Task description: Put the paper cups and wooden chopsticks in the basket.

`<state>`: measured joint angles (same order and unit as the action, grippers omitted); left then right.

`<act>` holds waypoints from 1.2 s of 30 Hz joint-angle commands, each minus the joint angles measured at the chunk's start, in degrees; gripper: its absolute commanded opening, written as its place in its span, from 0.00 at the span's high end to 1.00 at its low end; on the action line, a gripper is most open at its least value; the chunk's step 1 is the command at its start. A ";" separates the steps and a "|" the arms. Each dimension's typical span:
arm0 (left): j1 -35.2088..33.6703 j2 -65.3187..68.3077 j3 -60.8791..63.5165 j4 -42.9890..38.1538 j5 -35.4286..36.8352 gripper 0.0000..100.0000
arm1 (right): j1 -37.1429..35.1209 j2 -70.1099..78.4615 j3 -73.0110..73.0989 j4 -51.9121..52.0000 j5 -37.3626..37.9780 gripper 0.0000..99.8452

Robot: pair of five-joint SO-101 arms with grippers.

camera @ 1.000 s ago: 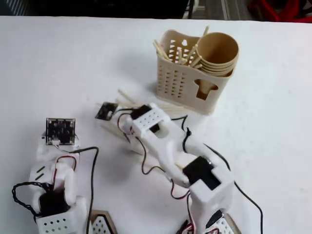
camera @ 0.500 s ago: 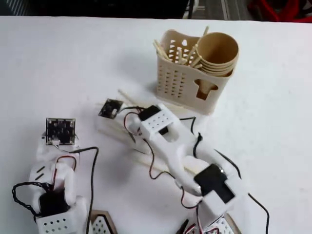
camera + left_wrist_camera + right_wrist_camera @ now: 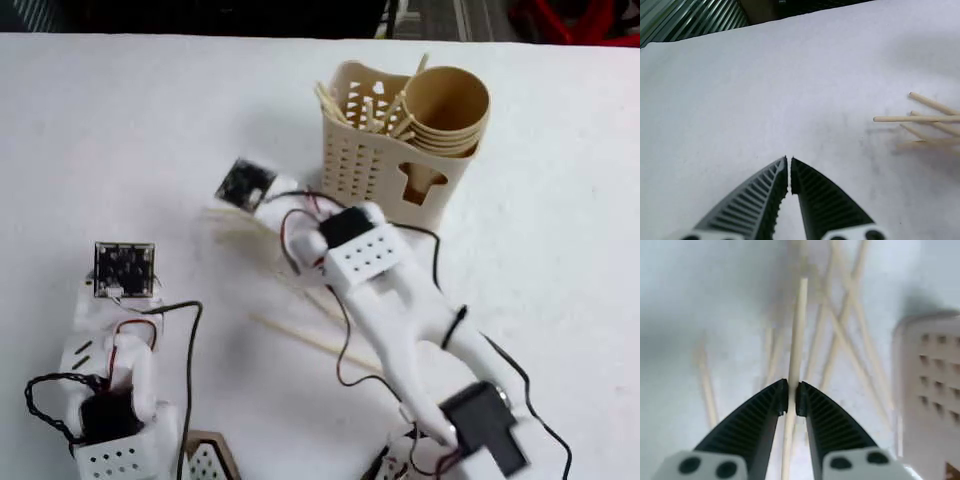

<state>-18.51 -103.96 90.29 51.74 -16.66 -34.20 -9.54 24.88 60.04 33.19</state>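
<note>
The cream basket stands at the back right and holds stacked paper cups and several wooden chopsticks. My right arm stretches to just left of the basket. Its gripper is shut on one wooden chopstick, held above several loose chopsticks on the table, with the basket wall to one side. My left gripper is shut and empty over bare table at the front left, some way from the chopstick ends.
One chopstick lies alone on the white table beside the right arm, and more chopsticks lie under its wrist. The left arm sits at the front left corner. Cables trail along both arms.
My right arm has swung away from the front edge toward the basket with the chopstick in its gripper, uncovering the lone chopstick on the table. The left arm has kept still.
</note>
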 commanded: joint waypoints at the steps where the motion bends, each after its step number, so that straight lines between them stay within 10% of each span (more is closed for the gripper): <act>1: -0.57 -0.48 -0.18 -1.32 0.26 0.96 | 1.45 -7.60 -5.71 1.10 0.00 0.98; 16: -0.57 -0.48 -0.18 -1.32 0.26 0.96 | 4.88 -12.26 -35.78 1.01 -5.98 0.98; 36: -0.57 -0.48 -0.18 -1.14 0.26 0.96 | 14.90 -0.66 -41.05 -28.18 -17.76 0.98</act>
<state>-18.51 -103.96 90.29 51.74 -16.66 -21.89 -13.67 -14.59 35.69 18.68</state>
